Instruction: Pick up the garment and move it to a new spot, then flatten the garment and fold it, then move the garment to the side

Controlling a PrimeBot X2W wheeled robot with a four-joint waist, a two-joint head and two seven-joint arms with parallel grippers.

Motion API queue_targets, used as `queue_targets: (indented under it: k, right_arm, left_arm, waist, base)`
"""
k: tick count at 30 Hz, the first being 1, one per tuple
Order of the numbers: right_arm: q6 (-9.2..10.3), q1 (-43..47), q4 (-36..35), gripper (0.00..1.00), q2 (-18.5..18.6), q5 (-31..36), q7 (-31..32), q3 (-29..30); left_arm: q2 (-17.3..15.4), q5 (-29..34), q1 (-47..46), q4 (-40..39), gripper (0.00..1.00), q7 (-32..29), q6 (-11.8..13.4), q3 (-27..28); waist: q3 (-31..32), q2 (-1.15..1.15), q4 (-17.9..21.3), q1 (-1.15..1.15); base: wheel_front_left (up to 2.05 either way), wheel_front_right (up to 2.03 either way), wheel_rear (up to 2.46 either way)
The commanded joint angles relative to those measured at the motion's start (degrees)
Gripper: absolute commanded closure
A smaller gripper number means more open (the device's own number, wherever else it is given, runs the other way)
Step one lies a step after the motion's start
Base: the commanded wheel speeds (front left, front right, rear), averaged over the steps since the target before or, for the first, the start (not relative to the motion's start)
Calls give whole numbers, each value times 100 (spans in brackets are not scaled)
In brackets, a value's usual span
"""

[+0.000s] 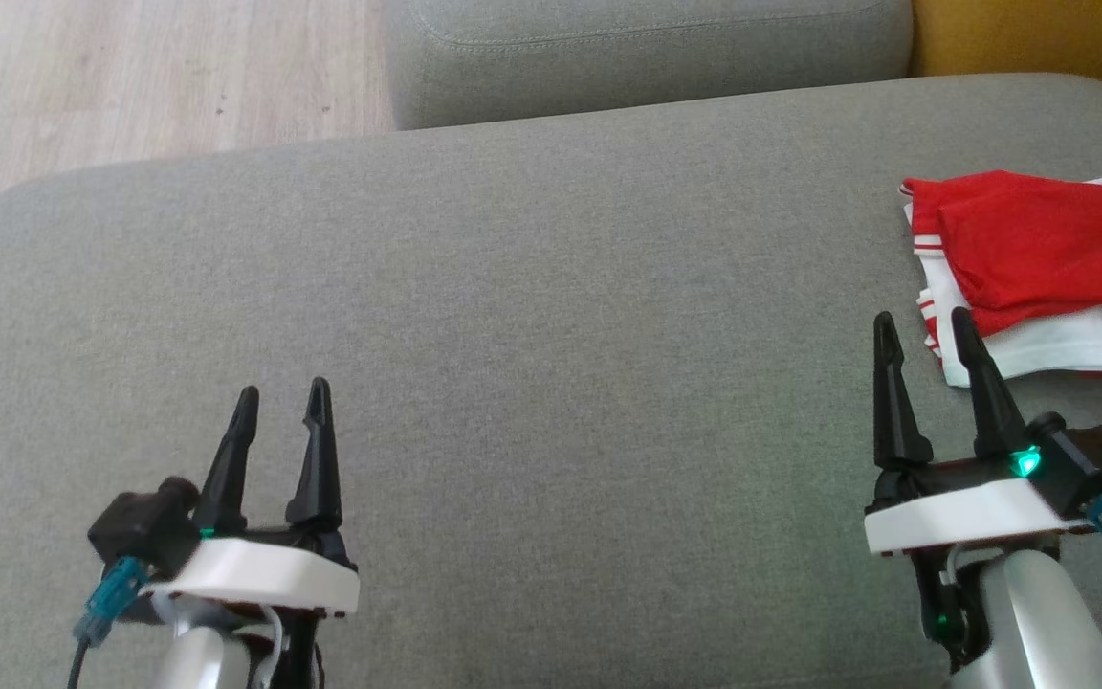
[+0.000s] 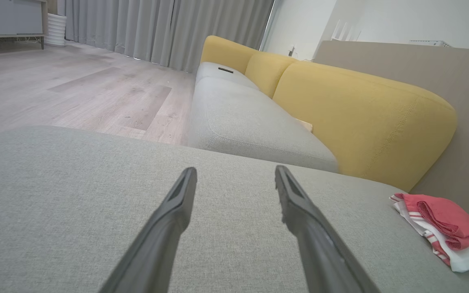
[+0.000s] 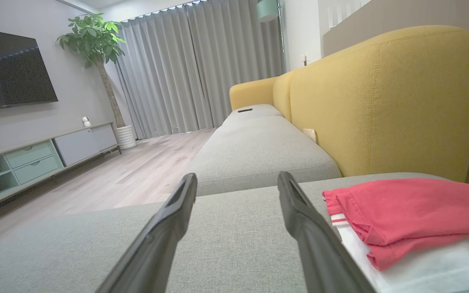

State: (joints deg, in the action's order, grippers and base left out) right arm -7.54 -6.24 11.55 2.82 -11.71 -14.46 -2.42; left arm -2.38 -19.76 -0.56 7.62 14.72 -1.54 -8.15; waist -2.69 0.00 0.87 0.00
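Observation:
The garment [image 1: 1039,268] is red and white, folded into a small stack at the far right of the grey sofa cushion [image 1: 532,316]; it runs off the right edge of the head view. From the left wrist the garment [image 2: 446,228] lies far right, and from the right wrist the garment [image 3: 413,219] lies just right of the fingers. My right gripper [image 1: 924,330] hovers open just left of the stack's near corner, holding nothing. My left gripper [image 1: 281,400] hangs open and empty over the cushion's near left part.
A second grey cushion [image 1: 647,53] adjoins the far edge, with a yellow backrest [image 3: 385,97] on the right. Wooden floor [image 1: 130,77] lies beyond the far left edge. A TV cabinet [image 3: 35,162], a potted plant [image 3: 96,53] and curtains stand across the room.

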Motion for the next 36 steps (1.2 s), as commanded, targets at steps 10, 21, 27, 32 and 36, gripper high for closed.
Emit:
queue_targets:
  k: [10,21,27,32,36]
  right_arm:
    - [5,-112,-145,0,6,-47,-53,-172]
    - [0,140,428,100,-10,-68,14,-66]
    - [0,139,414,100,8,-473,96,-42]
    - [0,132,409,100,22,-808,167,-20]
    - [1,127,404,100,32,-1075,224,-2]
  left_arm:
    - [-50,-68,-241,-164,0,28,21,273]
    - [25,-148,178,395,100,-14,-2,105]
    - [13,-500,144,407,100,-106,-31,158]
    - [3,-793,113,421,100,-185,-54,205]
    - [-4,-1025,88,430,100,-247,-73,243]
  waist:
    - [-8,0,7,0]
    - [-11,0,4,0]
    - [2,0,-1,0]
    - [12,0,-4,0]
    - [21,0,-7,0]
  base:
    - [0,0,0]
    - [0,0,0]
    - [0,0,0]
    - [0,0,0]
    - [0,0,0]
